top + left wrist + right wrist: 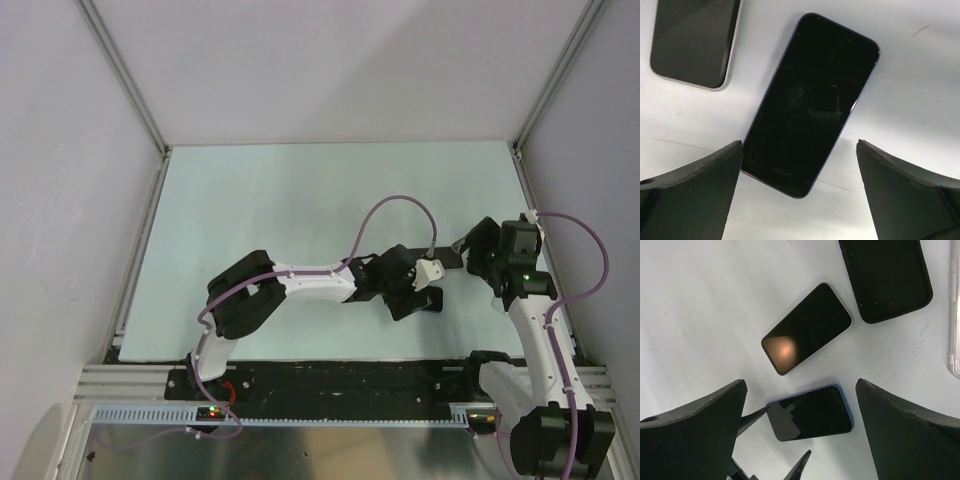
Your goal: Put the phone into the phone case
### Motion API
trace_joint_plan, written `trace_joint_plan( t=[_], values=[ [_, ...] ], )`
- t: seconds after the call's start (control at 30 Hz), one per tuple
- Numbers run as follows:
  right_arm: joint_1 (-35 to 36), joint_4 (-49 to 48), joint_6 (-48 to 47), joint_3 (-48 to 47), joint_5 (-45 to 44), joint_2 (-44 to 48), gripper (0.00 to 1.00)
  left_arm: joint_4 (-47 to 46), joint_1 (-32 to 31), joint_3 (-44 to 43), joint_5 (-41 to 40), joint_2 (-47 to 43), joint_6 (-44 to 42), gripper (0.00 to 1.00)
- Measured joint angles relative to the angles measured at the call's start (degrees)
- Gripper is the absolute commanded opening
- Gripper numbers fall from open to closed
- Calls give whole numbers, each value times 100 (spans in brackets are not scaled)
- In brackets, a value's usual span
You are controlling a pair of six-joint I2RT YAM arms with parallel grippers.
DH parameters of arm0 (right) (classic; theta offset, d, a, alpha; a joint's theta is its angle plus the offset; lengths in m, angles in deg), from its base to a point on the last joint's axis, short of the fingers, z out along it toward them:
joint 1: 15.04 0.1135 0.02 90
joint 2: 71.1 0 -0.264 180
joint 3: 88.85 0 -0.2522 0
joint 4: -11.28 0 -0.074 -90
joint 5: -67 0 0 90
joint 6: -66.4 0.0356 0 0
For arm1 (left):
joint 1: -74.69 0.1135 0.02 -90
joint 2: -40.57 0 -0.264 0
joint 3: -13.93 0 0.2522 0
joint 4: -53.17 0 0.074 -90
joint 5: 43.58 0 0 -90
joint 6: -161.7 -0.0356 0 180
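— Over on the pale counter (300, 200), what can you see from where you stand?
— Both arms are bent in over its right half. The left arm (310, 282) stretches across from its base. The right arm (545, 330) comes up along the right edge. Their tips sit close together.
— And the end effectors?
— The left end effector (799, 150) is spread wide with nothing in it, hanging over a phone. The right end effector (801, 384) is spread wide too, also with nothing in it, looking down on the whole lot.
— Where's the case?
— The black case (887, 277) lies flat on the counter. It looks hollow side up, and it's beyond the phones, apart from both.
— Two phones, then?
— Yes. The blue-edged phone (810, 100) lies screen up and slantwise, its near end between the left fingers (695, 195). I can't tell whether they touch it. The white-edged phone (807, 329) lies screen up just beside it, between it and the case, touching neither.
— Anything else?
— A clear strip (955, 315) at the edge of the right wrist view, near the case. I can't tell what it is.
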Motion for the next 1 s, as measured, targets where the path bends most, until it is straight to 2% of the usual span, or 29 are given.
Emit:
trace_joint_plan(
  t=[0.37, 0.6, 1.0],
  values=[
    [0, 2, -2, 0, 175, 11, 97, 107, -243, -271, 334, 170, -807, 100],
    [0, 4, 4, 0, 203, 13, 97, -433, -247, -4, 748, 179, -1436, 100],
    [-48, 9, 26, 0, 271, 289, 97, -1040, 39, 105, 1309, 238, -1639, 100]
  ],
)
